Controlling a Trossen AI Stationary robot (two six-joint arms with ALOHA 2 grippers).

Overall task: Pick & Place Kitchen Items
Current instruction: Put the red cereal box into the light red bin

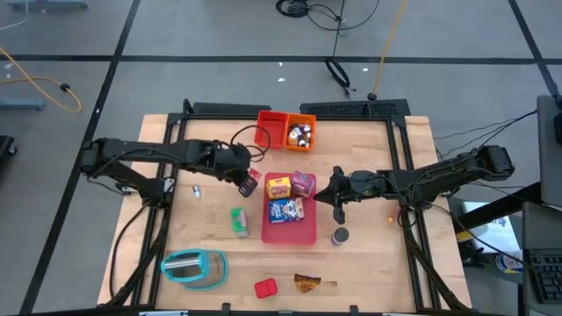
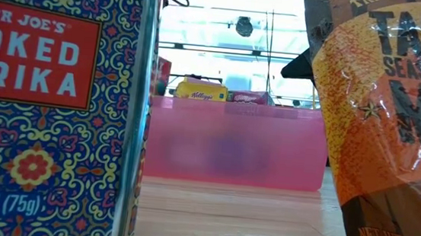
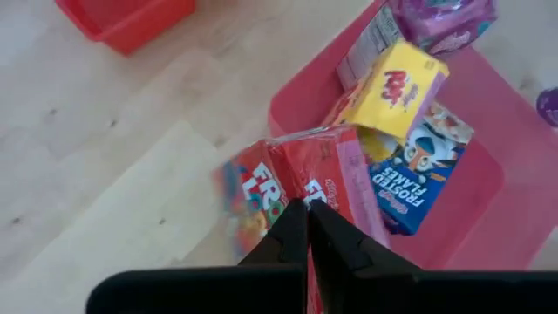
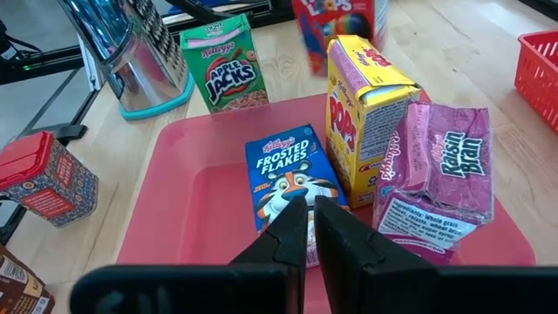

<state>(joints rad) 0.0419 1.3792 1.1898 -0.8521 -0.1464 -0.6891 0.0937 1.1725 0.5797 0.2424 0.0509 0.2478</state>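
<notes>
At the near edge of the pink tray (image 1: 290, 233), our left hand (image 3: 307, 228) was clamped on the top of a red cereal box (image 3: 323, 187), fingers drawn tight together with the box's thin upper flap pinched between them. We judged the grip on the top edge was chosen so the box would hang upright and could be lowered among the others. Just beyond that hand, inside the tray, the yellow box (image 3: 397, 87), the blue box (image 3: 418, 174) and the purple box (image 3: 440, 17) were already set close together, which left only a narrow strip of tray on the hand's side.

Our right hand (image 4: 305, 227) hovered over the opposite side of the tray, fingers closed on nothing, the blue box directly ahead of its tips. Farther past it on the desk (image 1: 369, 263) stood the green box (image 4: 225, 61), a box grater and a red spice tin (image 4: 44, 179), none yet gathered, so we took the job as partly done.
</notes>
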